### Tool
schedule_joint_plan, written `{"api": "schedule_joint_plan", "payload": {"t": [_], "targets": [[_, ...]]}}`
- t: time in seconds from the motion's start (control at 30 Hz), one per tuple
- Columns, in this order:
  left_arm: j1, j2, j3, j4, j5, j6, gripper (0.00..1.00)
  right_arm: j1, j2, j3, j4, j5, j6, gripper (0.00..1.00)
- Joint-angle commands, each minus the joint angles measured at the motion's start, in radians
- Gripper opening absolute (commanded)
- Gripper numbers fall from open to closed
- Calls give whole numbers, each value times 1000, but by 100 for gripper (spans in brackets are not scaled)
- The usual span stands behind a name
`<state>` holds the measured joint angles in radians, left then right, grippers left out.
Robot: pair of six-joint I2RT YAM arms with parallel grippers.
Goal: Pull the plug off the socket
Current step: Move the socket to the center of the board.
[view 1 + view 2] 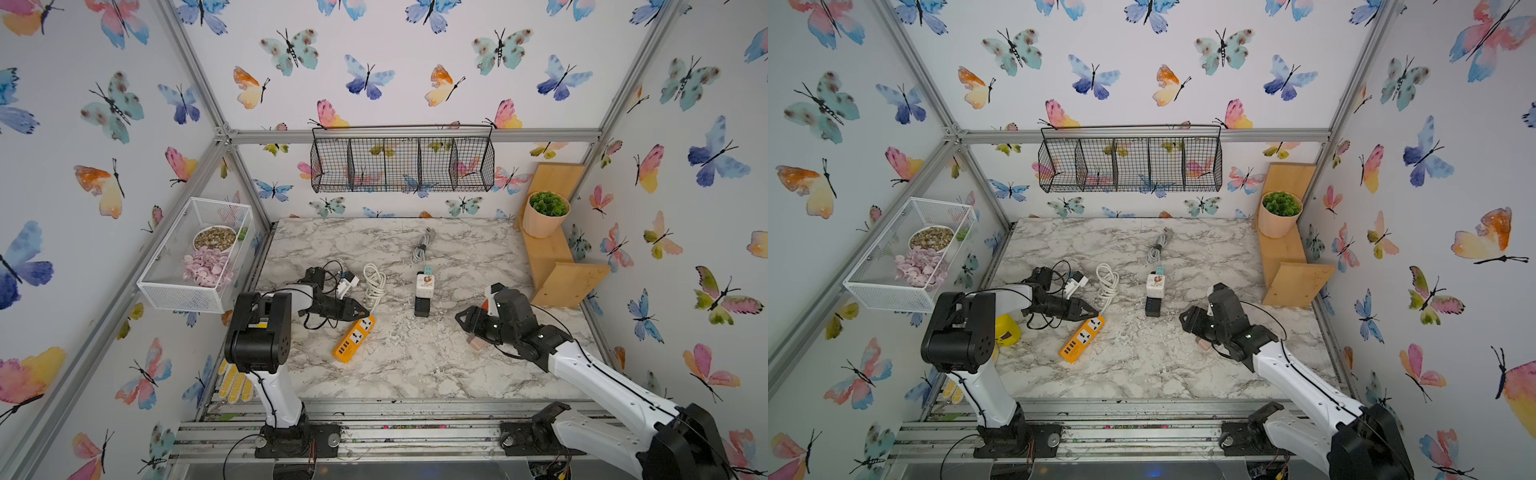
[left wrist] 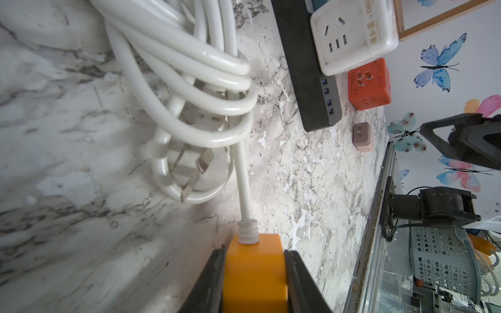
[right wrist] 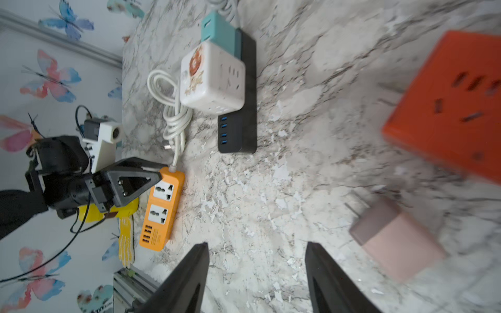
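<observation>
The left pincer (image 2: 254, 250) is clamped on the cord end of the orange power strip (image 1: 354, 338), a jaw pressed against each narrow side. The strip's two sockets are unoccupied. Its white cord (image 2: 189, 67) lies coiled just beyond on the counter (image 3: 271, 189). The right pincer (image 3: 257, 245) is spread about halfway and grips nothing, hovering over bare marble. Just beside it a pink plug (image 3: 393, 238) lies loose on the counter, apart from every strip, with an orange cube adapter (image 3: 447, 108) near. Farther off, a black strip (image 3: 237, 135) carries a white cube adapter (image 3: 211, 78) and a teal plug (image 3: 219, 29).
</observation>
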<state>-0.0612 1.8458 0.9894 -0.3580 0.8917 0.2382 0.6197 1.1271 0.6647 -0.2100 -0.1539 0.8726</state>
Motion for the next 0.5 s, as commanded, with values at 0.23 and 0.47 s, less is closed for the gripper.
{"api": "schedule_joint_plan", "payload": {"t": [0.23,0.47], "targets": [[12,45,-11,-10,-202,42,0,344,533,370,223,6,-17,17],[12,44,-12,-10,-201,44,0,363,736,493,369,-61,0,17]]}}
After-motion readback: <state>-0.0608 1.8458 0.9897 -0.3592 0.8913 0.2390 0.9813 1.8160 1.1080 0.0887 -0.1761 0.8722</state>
